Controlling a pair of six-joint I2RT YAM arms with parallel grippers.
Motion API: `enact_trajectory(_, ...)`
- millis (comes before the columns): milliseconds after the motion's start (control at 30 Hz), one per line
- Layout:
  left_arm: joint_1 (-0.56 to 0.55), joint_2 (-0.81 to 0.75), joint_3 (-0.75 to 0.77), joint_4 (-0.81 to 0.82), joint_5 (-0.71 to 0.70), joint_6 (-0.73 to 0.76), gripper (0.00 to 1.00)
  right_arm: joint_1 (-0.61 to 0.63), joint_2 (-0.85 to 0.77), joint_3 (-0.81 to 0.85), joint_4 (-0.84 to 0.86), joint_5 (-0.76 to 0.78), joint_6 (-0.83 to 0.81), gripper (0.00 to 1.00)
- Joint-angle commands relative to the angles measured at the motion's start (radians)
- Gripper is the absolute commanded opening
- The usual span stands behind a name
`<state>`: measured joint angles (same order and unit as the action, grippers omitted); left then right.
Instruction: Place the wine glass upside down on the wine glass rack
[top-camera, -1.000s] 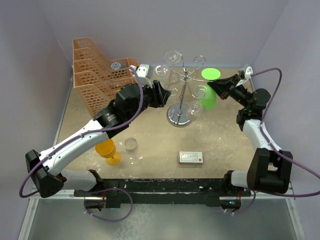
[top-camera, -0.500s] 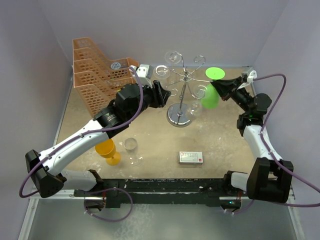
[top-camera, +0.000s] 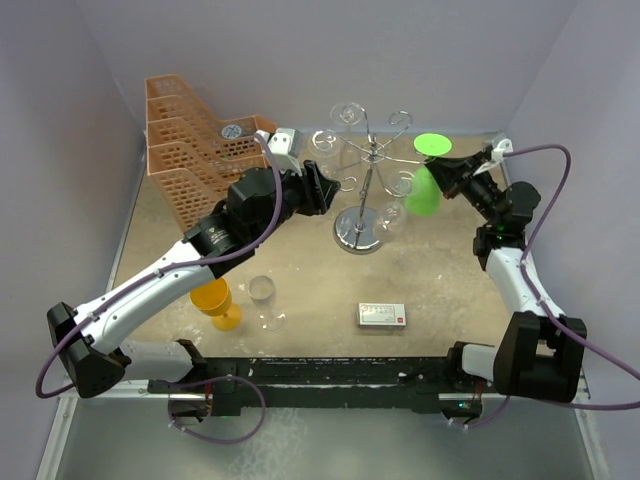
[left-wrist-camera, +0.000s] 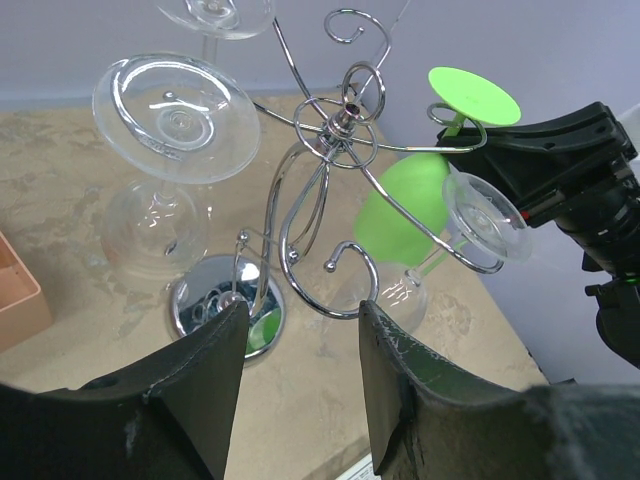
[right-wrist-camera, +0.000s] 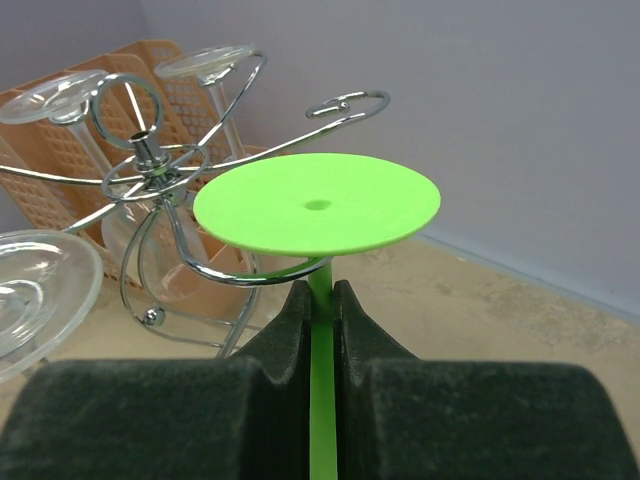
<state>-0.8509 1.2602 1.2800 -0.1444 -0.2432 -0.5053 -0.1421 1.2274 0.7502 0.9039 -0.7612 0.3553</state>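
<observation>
The green wine glass (top-camera: 421, 196) is upside down, its flat foot (right-wrist-camera: 316, 203) on top. My right gripper (right-wrist-camera: 320, 290) is shut on its stem just under the foot, at the right side of the chrome wine glass rack (top-camera: 360, 232). One curled rack arm (right-wrist-camera: 240, 275) passes under the foot, close beside the stem. In the left wrist view the green bowl (left-wrist-camera: 405, 210) hangs behind a rack arm. Clear glasses (left-wrist-camera: 180, 115) hang upside down on other arms. My left gripper (left-wrist-camera: 303, 320) stands open and empty left of the rack (left-wrist-camera: 340, 125).
An orange lattice basket (top-camera: 195, 140) fills the back left corner. An orange goblet (top-camera: 215, 300) and a clear glass (top-camera: 263, 295) stand upright at the front left. A small white box (top-camera: 382, 315) lies near the front edge. Walls close in on three sides.
My right gripper has carried the green glass slightly to the right and back. The left arm has shifted very little.
</observation>
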Motion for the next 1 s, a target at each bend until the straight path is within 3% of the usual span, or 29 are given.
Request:
enact_trajectory(0,0.006,-0.03,0.002,0.029,-0.006,-0.001,0.45,-0.002,0.032,0.075,-0.022,0.031,-0.048,0.0)
enact_trajectory(600,0.006,-0.032,0.014,0.024,-0.016,0.006,0.45,0.0,0.075,0.095,-0.038,-0.063,-0.06,0.03)
enact_trajectory(700,0.006,-0.034,0.014,0.022,-0.017,0.005,0.45,0.001,0.069,0.094,-0.046,-0.056,-0.06,0.13)
enact_trajectory(833,0.006,-0.04,0.014,0.014,-0.02,0.011,0.45,0.003,0.057,0.09,-0.062,-0.018,-0.049,0.4)
enact_trajectory(967,0.006,-0.054,0.016,0.0,-0.028,0.019,0.45,0.004,0.027,0.09,-0.113,0.028,-0.058,0.5)
